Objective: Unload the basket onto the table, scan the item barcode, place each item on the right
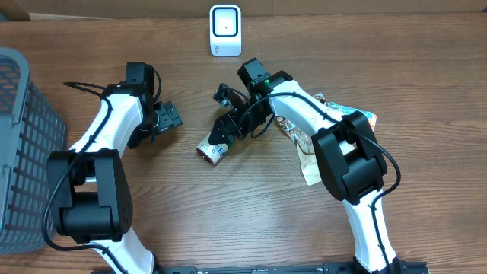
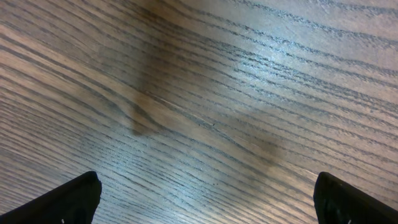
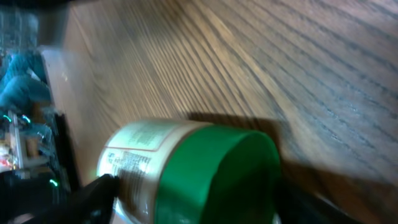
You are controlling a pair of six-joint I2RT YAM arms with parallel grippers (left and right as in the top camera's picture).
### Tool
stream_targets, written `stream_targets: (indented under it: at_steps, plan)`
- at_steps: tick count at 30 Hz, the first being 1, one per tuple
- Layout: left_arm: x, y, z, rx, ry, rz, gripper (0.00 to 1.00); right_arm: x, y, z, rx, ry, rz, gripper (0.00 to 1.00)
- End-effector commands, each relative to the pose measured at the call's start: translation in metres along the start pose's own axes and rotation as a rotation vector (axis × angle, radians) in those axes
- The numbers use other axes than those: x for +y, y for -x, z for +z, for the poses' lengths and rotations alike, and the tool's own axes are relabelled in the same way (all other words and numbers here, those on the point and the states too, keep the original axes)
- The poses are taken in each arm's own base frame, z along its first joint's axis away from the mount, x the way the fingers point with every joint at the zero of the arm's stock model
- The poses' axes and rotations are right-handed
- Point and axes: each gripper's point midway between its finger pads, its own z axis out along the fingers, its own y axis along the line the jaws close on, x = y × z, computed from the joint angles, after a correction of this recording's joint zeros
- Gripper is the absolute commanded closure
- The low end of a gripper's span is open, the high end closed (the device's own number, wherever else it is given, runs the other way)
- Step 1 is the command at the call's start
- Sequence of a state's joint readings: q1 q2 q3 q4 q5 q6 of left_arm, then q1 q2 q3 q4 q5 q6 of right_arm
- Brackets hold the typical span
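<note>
The counter [image 1: 251,217] is dark brown wood with a strong grain running across it, and glare from above shows pale on it in the left wrist view. Along its far edge stands a white scanner [image 1: 225,30], upright. A grey mesh basket [image 1: 23,137] sits at the left edge, and some printed packets [image 1: 364,117] lie flat at the right, partly under the right arm.

The jar [image 1: 212,151], with a pale label and a green lid [image 3: 214,171], lies on its side near the middle of the counter, nearer than the scanner. The right gripper [image 1: 226,131] is low over it with a finger on either side. I cannot tell whether the fingers press it.

The left gripper [image 2: 205,205] hangs over bare wood left of the jar, spread wide and empty. Beyond the counter's edge the right wrist view shows only a blur.
</note>
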State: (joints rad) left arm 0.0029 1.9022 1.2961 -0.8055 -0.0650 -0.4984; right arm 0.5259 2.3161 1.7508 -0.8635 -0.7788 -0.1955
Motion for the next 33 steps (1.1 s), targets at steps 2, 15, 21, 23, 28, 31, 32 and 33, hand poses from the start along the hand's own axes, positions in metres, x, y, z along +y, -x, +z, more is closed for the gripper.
stream_targets:
  at_steps: [2,15,21,23,28,31,32,33]
  plan:
    - [0.004,0.000,0.004,0.002,0.017,-0.006,0.00,-0.013,-0.014,0.008,0.028,-0.049,0.138,0.36]
    - [0.004,0.000,0.004,0.002,0.017,-0.006,0.00,-0.013,-0.020,0.008,0.044,-0.064,0.370,0.78]
    - [0.004,0.000,0.004,0.002,0.017,-0.006,0.00,-0.018,-0.023,0.007,0.050,-0.090,0.408,0.96]
    - [0.004,0.000,0.004,0.002,0.017,-0.007,0.00,-0.020,-0.023,0.004,0.048,-0.090,0.414,0.96]
    - [0.004,0.000,0.004,0.002,0.017,-0.006,0.00,-0.022,-0.020,-0.008,0.030,-0.092,0.428,0.96]
    - [0.004,-0.001,0.004,0.002,0.017,-0.006,0.00,-0.019,-0.016,-0.021,0.008,-0.094,0.425,0.96]
    - [0.004,0.000,0.004,0.002,0.017,-0.006,0.00,-0.017,-0.014,-0.026,-0.001,-0.095,0.420,0.96]
    - [0.004,0.000,0.004,0.002,0.017,-0.006,0.00,-0.016,-0.013,-0.029,-0.008,-0.098,0.417,0.96]
